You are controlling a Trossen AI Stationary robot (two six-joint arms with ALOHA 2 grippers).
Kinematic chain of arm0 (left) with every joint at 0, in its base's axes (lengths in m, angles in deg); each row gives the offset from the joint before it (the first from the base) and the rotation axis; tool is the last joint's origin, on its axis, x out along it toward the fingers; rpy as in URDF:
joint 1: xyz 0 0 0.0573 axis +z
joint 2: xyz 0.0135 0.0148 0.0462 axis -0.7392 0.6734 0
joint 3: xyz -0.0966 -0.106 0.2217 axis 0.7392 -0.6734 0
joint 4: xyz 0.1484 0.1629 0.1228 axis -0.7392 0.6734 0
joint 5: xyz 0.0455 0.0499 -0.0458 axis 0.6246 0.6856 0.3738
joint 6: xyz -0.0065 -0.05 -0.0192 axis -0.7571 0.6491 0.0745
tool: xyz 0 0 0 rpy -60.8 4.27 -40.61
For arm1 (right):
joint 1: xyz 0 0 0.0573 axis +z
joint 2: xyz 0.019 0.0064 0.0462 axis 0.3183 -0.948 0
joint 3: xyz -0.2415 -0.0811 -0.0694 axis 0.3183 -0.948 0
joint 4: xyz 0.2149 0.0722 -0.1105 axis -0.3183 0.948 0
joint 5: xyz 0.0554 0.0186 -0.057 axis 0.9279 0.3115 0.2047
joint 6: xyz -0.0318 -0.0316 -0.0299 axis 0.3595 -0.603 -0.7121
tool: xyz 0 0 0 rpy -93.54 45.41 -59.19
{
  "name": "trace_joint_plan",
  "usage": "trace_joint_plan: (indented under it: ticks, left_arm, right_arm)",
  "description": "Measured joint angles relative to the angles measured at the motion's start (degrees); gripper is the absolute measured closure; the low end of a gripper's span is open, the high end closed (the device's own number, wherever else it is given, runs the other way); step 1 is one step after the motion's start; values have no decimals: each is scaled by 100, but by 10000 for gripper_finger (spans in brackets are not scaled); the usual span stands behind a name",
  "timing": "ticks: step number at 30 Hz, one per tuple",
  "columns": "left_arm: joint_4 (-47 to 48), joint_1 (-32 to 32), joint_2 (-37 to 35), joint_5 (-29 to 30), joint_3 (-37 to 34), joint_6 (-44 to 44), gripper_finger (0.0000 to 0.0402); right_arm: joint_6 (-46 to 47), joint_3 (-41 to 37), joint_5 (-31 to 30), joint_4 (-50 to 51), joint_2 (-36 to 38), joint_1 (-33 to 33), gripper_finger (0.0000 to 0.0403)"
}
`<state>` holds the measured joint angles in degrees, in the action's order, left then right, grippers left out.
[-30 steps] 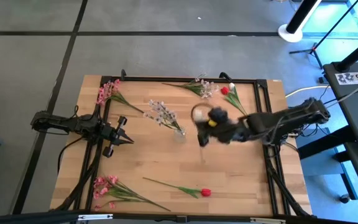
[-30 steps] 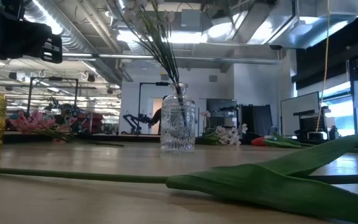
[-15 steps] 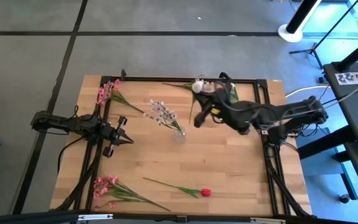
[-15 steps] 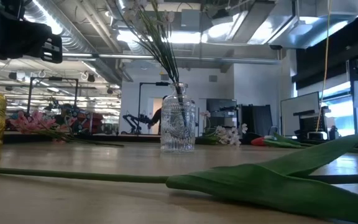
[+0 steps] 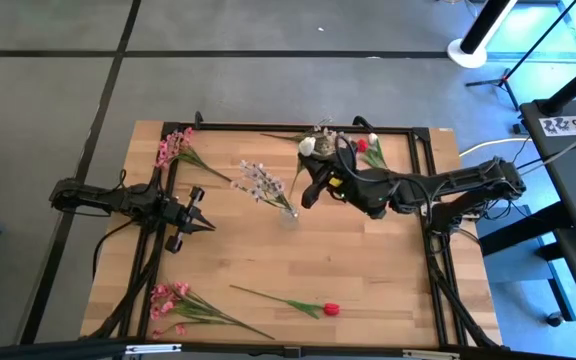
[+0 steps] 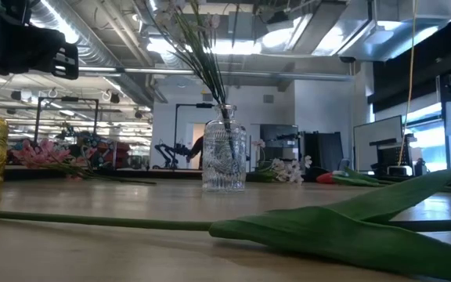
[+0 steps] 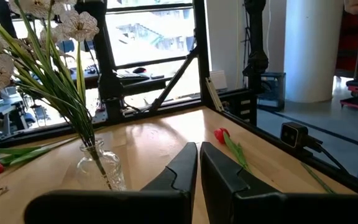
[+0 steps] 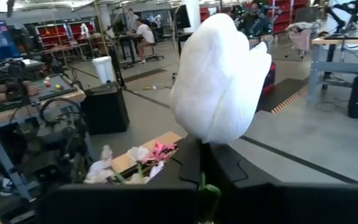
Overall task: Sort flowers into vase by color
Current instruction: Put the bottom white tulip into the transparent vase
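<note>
- High view: right gripper (image 5: 313, 190) clamped on the white rosebud (image 5: 307, 146) stem, bud raised just beyond the clear vase (image 5: 288, 213).
- Right wrist view: fingers closed tight beneath the bud.
- Step, by judgement: stem tip should be lowered upright into the vase neck, clear of the white sprigs (image 5: 259, 180) already in it.
- Right arm: stretched high across the table toward the vase.
- Left gripper (image 5: 206, 227): closed, empty, well apart from the vase.
</note>
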<state>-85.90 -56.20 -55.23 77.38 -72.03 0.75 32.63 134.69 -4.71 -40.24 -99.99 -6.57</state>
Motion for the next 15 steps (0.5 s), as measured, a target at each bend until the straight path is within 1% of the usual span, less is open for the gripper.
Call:
trace_joint_plan:
  ticks: [3, 5, 10, 12, 15]
  left_arm:
    - [-286, 0, 0, -62, 0, 77, 383]
    - [-783, -2, 0, -109, 0, 303, 383]
    - [-2728, -2, 0, -15, 0, 1448, 383]
    - [-3627, -2, -2, 16, 2, 1765, 383]
    - [-4771, -2, -2, 14, 2, 2011, 383]
  right_arm:
    - [93, 0, 90, 29, 0, 1, 398]
    - [213, 2, 164, 37, -45, -2, 397]
    - [352, 4, 271, 225, -193, -2, 394]
    - [411, -1, 349, 415, -244, 0, 393]
    - [419, 1, 569, 627, -307, -2, 392]
